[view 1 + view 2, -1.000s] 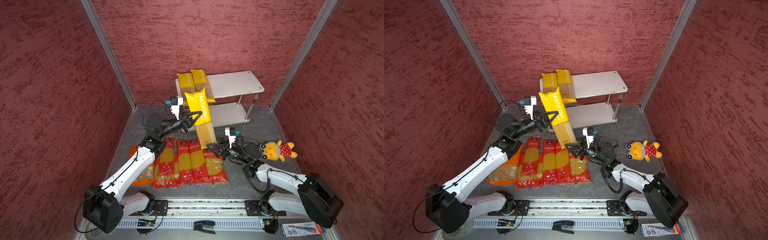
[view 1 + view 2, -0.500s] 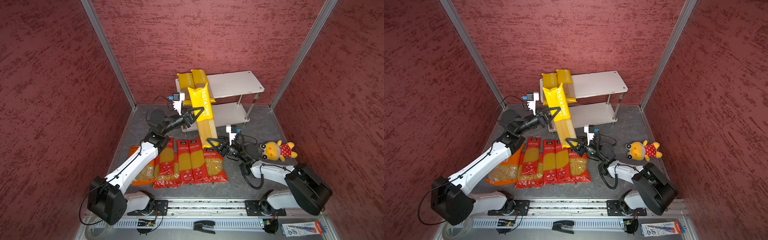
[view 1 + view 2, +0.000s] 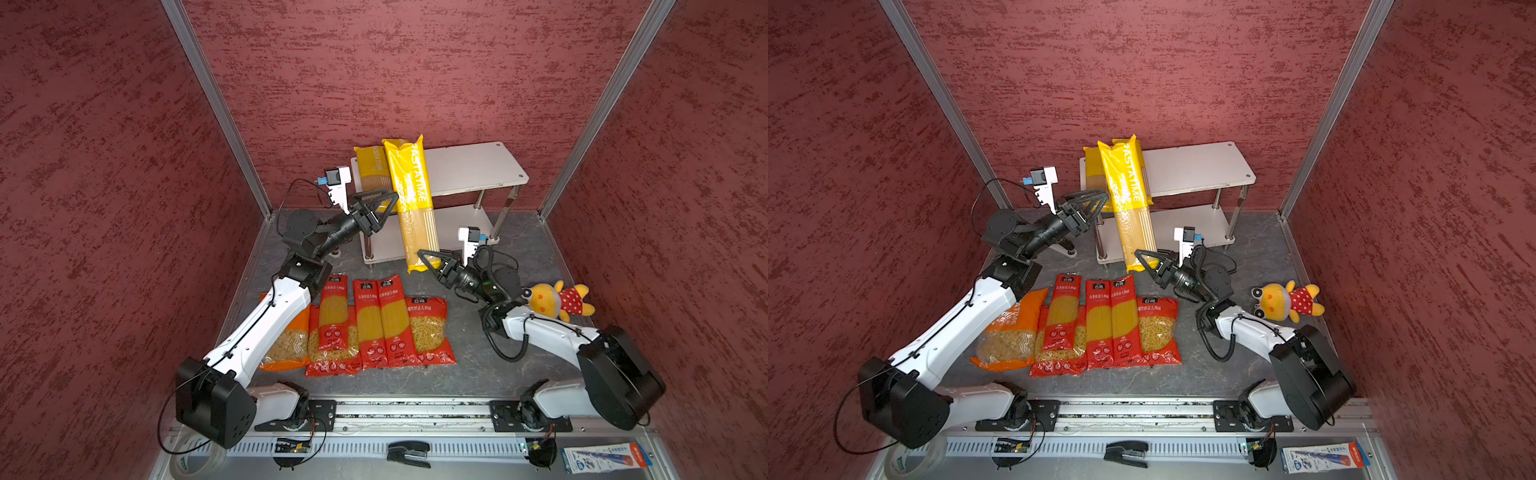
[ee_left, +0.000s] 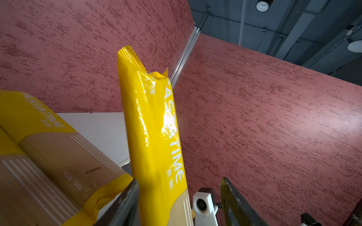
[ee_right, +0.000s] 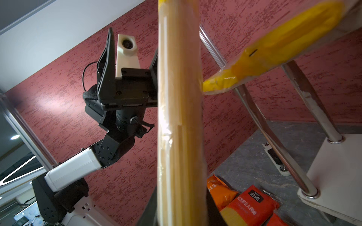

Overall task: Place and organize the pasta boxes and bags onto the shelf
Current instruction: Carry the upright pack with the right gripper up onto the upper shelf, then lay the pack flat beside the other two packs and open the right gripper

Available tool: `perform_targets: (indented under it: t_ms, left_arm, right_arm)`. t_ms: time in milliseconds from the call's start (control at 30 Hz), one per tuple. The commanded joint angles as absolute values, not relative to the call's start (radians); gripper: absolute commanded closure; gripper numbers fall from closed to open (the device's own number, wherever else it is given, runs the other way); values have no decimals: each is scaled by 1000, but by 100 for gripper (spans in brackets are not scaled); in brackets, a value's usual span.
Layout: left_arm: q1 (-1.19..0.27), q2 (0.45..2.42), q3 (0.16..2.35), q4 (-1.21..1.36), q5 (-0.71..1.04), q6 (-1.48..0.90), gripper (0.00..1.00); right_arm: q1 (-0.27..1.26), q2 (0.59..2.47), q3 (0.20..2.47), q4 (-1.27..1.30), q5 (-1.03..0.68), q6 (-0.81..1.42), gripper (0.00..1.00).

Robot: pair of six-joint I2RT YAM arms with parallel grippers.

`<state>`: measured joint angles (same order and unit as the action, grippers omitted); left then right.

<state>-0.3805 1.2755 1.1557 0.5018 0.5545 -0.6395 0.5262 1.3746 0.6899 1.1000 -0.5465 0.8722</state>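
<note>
At the left end of the shelf (image 3: 469, 166), a long yellow spaghetti pack (image 3: 409, 183) leans steeply. Its upper end is over the top board and over the yellow packs (image 3: 370, 170) lying there, though whether it rests on them cannot be told. Its lower end sticks out in front of the shelf. The right gripper (image 3: 430, 258) pinches that lower end; a second ago its claw was spread beside the pack. The left gripper (image 3: 390, 202) has let go. Its claw was clamped on the pack's middle a second ago and is now spread, with one finger (image 4: 127, 203) against the pack's side and the other apart from it. The pack's top end, which hung in front of the board before, has swung back over it. Toward the front left of the grey tabletop (image 3: 469, 365), the other packs lie unmoved in a row: an orange short-pasta bag (image 3: 291, 345), three red spaghetti packs (image 3: 378, 324) and two wide red bags (image 3: 428, 328). A yellow plush toy (image 3: 559, 299) lies near the right edge.
</note>
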Motion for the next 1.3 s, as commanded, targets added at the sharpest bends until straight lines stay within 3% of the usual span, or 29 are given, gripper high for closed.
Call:
perform_targets:
  t_ms: [0,167,333,633,900,1100,1267]
  left_arm:
    - [-376,1225,1129,486,533,-623,33]
    - [-377,1139,1020,401,480,-597,33]
    - [-382,1064,896,373,444,-607,33]
    - [-418,978,763,323,378,-614,33]
    - [-462,973,735,314,343,-607,33]
    - [-482,985,735,318,334,-601,33]
    - [-494,1000,736,322,332,-597,33]
  right_arm:
    - [480,1272,836,1001,-510,871,100]
    - [356,1265,1112,464,-589,846,100]
    - [236,1355,1356,178,-732,889,100]
    - [178,1535,1585,92,-851,1009,100]
    - [179,1639,1631,125,-844,1124,99]
    - [177,1627,1559,172,-830,1182,65]
    - [165,1576,1466,169,-818,1193,53]
